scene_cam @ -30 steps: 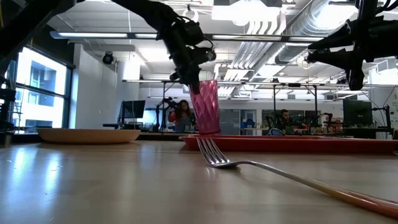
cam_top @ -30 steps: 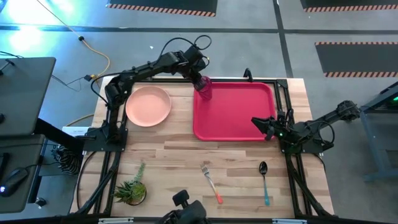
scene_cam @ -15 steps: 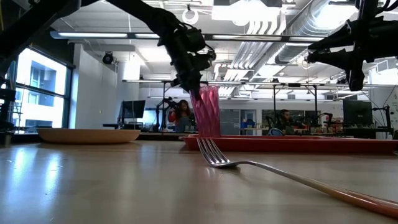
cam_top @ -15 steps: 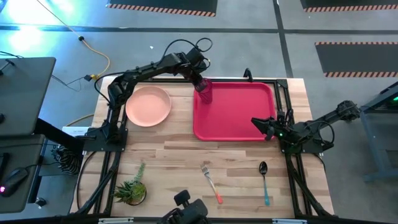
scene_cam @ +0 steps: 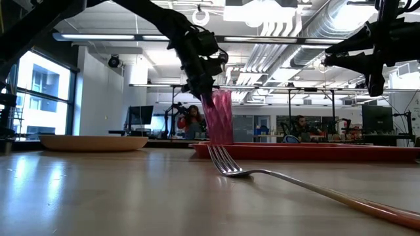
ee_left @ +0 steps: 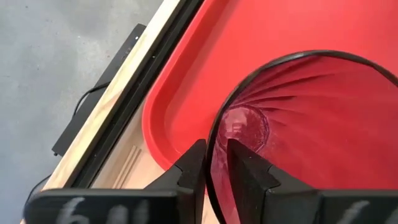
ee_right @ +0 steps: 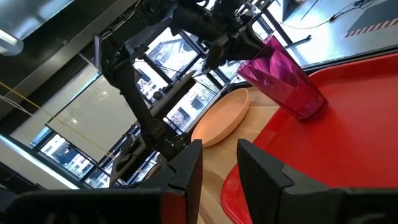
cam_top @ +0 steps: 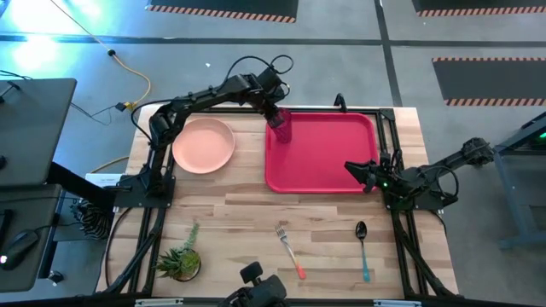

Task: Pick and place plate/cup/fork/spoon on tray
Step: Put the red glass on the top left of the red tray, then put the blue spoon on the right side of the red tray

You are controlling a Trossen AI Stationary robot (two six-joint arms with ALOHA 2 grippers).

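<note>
Left gripper point(cam_top: 275, 113): your jaws are opening around the cup point(cam_top: 281, 129) rim, cup on tray point(cam_top: 328, 158) corner.
Right gripper point(cam_top: 353, 169): jaws slightly parted, empty.

My wooden table point(cam_top: 239, 200) carries the tray point(cam_top: 328, 162) at its far edge, the plate point(cam_top: 203, 144) toward the far left corner, and the fork point(cam_top: 290, 250), spoon point(cam_top: 363, 247) and a small plant point(cam_top: 180, 258) along the near edge.

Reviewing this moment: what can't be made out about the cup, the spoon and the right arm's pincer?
- Cup: low view, tray rim hides its base; seated or lifted, unclear.
- Spoon: high view only, too small to show the bowl's facing.
- Right pincer: nothing unclear; its jaws are slightly parted.
- Left pincer is opening around the cup's rim.
</note>
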